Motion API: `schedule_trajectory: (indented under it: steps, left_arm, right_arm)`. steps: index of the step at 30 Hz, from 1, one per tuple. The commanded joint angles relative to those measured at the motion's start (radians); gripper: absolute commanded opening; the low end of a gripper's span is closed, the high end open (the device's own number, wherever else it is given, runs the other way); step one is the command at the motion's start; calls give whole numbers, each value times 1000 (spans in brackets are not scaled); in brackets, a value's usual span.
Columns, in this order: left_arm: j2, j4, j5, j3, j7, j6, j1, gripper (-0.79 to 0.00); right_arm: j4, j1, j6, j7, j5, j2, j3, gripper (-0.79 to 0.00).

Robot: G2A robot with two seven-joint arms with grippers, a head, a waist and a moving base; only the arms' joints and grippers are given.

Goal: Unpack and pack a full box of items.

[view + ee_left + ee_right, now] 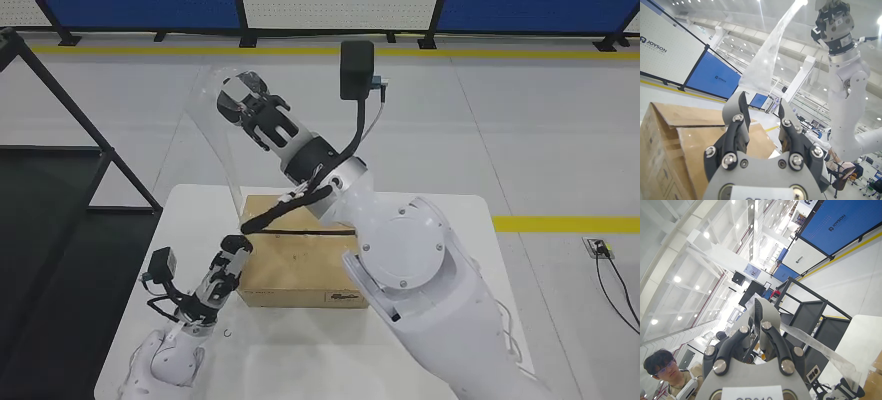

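**Tools at the cardboard box: left one half open, right one pinching a clear strip**

The left tool (762, 106) sits low at the near-left side of the counter (300, 350). Its fingers are about half open with nothing between them, and it points at the left edge of the cardboard box (300, 270). The box stands in the middle of the counter, and a dark seam runs across its top. A clear strip (768, 56) rises from the box's far-left corner, just beyond the left tool's fingertips, and slants upward. Whether its lower end touches the left tool cannot be told. The upper end of the strip is pinched between the closed fingers of the right tool (755, 308), which is raised high above the far-left edge of the counter on an upright forearm. Left of the counter stands a black metal frame (100, 160). On the floor to the right runs a yellow line (560, 224), and blue panels (140, 12) stand along the far side.
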State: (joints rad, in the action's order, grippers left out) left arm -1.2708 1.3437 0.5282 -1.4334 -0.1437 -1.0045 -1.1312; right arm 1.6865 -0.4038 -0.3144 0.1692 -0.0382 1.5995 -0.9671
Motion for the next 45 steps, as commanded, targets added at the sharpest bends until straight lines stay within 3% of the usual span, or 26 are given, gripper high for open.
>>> schedule_trajectory:
  steps: [1, 7, 22, 28, 35, 45]
  left_arm:
    - [-1, -9, 5, 7, 11, 17, -3, -403]
    - [-8, 7, -60, 47, 33, 76, -9, -422]
    - [-3, 81, -186, 52, 150, 179, -29, -459]
    - [-3, 96, -217, 55, 145, 138, -42, -468]
    - [2, 101, -278, 38, 159, 104, -63, -493]
    - [8, 158, -426, 13, 213, 186, -65, -514]
  right_arm:
    - [-5, 2, 1, 3, 0, 3, 0, -785]
    - [-16, 9, 14, 19, 6, 10, 3, -785]
    - [28, -17, 241, 291, 294, -27, -32, -785]
    - [79, -53, 206, 242, 433, -31, -29, -785]
    - [92, -62, 145, 194, 461, -24, -30, -785]
    - [81, -55, 134, 200, 466, -15, -29, -785]
